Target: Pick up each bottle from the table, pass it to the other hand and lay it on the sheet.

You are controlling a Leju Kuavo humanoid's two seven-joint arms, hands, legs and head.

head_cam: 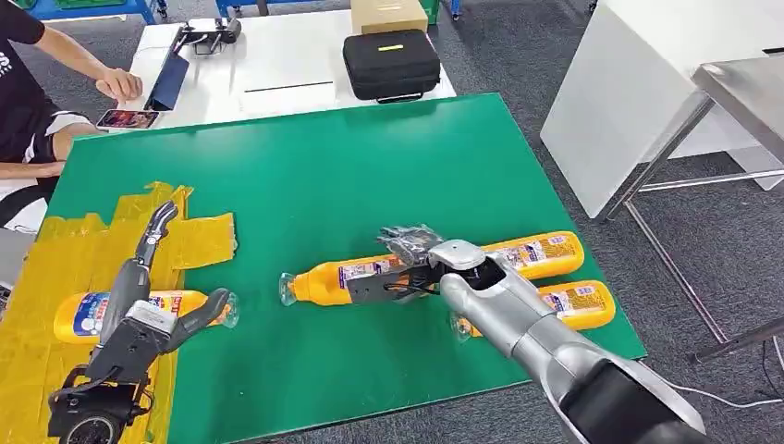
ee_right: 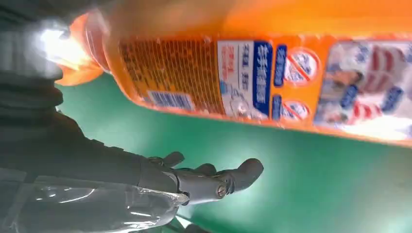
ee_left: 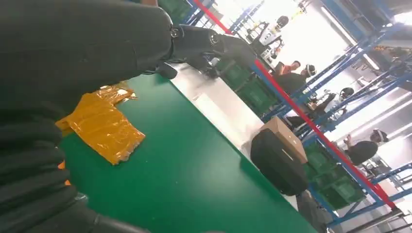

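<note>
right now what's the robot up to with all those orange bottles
It is moving orange plastic bottles with clear caps across a green table onto a crinkled yellow sheet. The right robot hand is over the middle bottle, which lies on its side on the green table; whether it grips it yet is unclear. Two more bottles lie beside the right arm. One bottle already lies on the sheet, under the open left robot hand.

Orange bottles (blue-and-white labels), green table, crinkled yellow sheet, black case
</note>
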